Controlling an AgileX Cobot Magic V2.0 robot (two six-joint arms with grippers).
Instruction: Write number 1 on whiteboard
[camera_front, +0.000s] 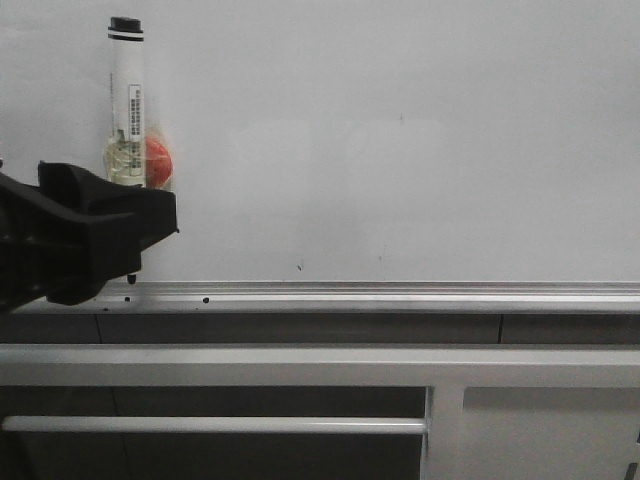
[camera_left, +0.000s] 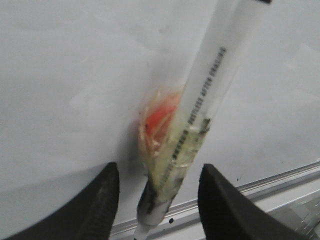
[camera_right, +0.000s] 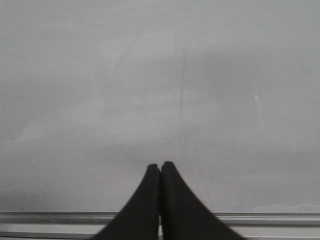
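The whiteboard (camera_front: 400, 150) is a pale glossy board with a silver edge rail (camera_front: 400, 292) along its near side. A white-bodied marker (camera_front: 127, 90) with a black end stands nearly upright at the left, its tip down by the rail. Yellowish tape and a red piece (camera_front: 158, 160) are wrapped round its lower body. My left gripper (camera_front: 150, 220) is open, with one finger on each side of the marker (camera_left: 210, 75) and clear gaps between. My right gripper (camera_right: 160, 165) is shut and empty over the board (camera_right: 75, 75). No number 1 shows in the front view. A faint thin vertical line (camera_right: 182, 90) may be a reflection.
A white metal frame (camera_front: 300, 362) with a horizontal bar (camera_front: 220, 424) runs below the rail in front. A few dark specks (camera_front: 300, 267) dot the board near the rail. The right arm is out of the front view.
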